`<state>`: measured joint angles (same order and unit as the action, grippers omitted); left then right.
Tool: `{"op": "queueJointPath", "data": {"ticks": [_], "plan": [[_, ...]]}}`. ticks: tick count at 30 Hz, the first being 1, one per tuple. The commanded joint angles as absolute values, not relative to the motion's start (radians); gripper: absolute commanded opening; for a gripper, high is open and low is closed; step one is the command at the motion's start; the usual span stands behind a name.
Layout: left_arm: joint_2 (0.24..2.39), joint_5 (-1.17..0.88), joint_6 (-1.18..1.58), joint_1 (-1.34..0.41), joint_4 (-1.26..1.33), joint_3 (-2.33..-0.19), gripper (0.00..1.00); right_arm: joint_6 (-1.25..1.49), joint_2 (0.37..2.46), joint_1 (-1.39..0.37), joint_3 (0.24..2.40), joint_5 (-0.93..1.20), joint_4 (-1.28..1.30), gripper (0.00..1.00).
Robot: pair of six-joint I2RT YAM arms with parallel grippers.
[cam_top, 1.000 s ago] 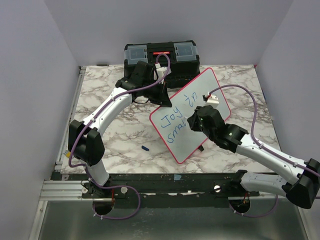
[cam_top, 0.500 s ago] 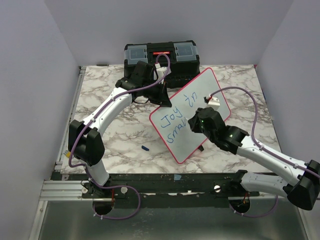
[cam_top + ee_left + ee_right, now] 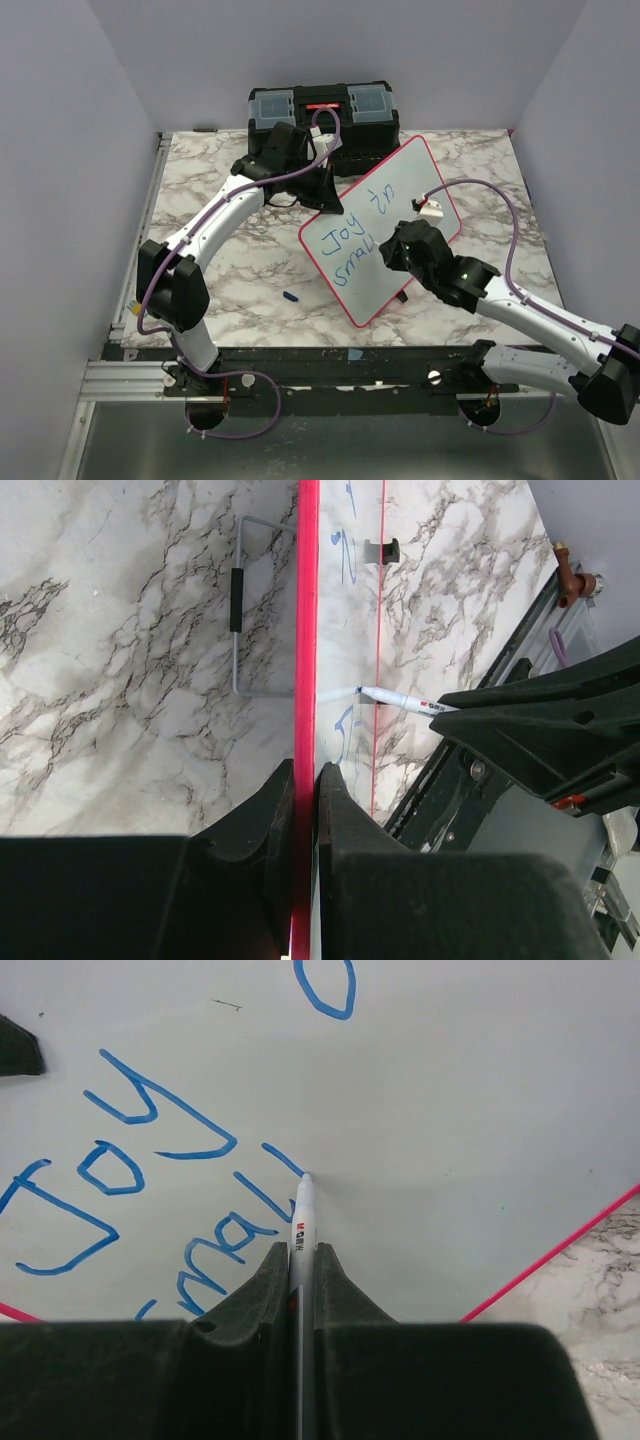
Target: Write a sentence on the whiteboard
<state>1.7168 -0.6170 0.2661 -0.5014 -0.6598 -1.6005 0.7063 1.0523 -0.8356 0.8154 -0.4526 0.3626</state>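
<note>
1. Whiteboard (image 3: 420,170) at the middle of the table (image 3: 250,270), turned cornerwise, just in front of the black toolbox (image 3: 320,110) at the far edge.
2. Left pincer (image 3: 303,772) shut tight on the board's red-pink rim, one finger against each face; seen from overhead, gripping the far-left edge.
3. On the board's back side in the left wrist view: a wire stand (image 3: 237,630) with a black sleeve, over the marble.
4. Right pincer (image 3: 300,1260) clamped on a white marker (image 3: 303,1205), barrel squeezed between both fingers and pointing straight away from the wrist.
5. Marker tip touching the white surface, just beside the end of the last blue stroke.
6. Blue writing (image 3: 130,1160) on the board: "Joy in" on one line, "smal" plus one more stroke beneath it.
7. Small blue piece (image 3: 290,296) lying on the table, near the board's near-left edge but apart from it; too small to identify.
</note>
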Motion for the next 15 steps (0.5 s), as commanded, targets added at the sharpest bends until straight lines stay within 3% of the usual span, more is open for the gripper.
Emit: {"op": "queueJointPath", "data": {"ticks": [1, 15], "plan": [[1.699, -0.568, 0.187, -0.526, -0.69, -1.605, 0.0, 0.733, 1.053, -0.833, 0.775, -0.442, 0.425, 0.01], [1.681, -0.575, 0.184, -0.527, -0.676, -1.579, 0.0, 0.751, 1.062, -0.833, 0.786, -0.48, 0.461, 0.01]]}}
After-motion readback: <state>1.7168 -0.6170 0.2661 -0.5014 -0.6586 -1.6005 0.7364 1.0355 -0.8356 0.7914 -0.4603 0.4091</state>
